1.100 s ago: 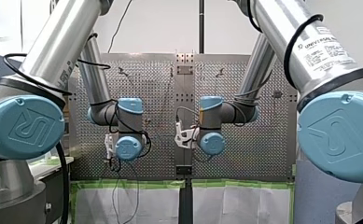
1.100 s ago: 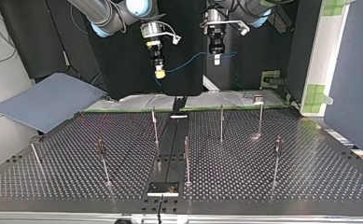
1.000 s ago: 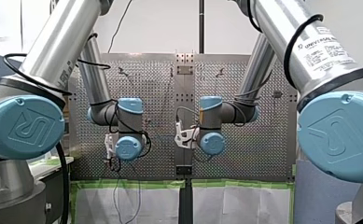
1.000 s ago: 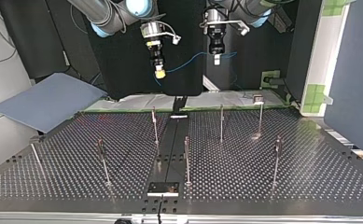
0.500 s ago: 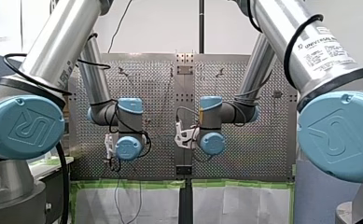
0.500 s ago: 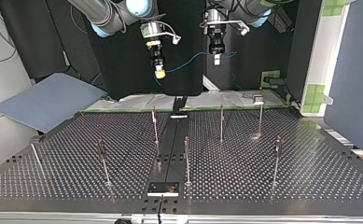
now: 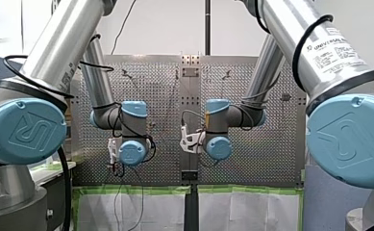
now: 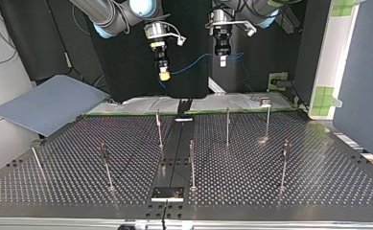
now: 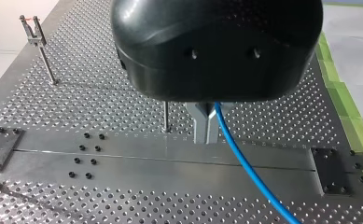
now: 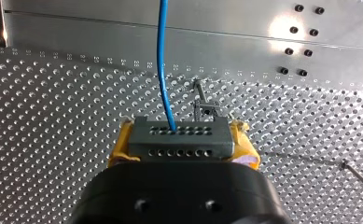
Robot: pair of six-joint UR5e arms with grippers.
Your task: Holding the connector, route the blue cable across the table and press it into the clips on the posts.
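Yellow pads [image 10: 118, 149] on my right gripper [image 8: 164, 74] are clamped on the grey connector [image 10: 178, 137], and my left gripper [image 9: 205, 137] looks pinched closed on the blue cable [image 8: 193, 62] further along. The cable hangs in a short sag between them, running side to side in the top view, up in the air at the arms' edge of the table [image 8: 270, 191]. Every post sits lower and further out. The closest post [image 8: 159, 129] is almost straight below my right gripper, so I'd guess that's the first drop
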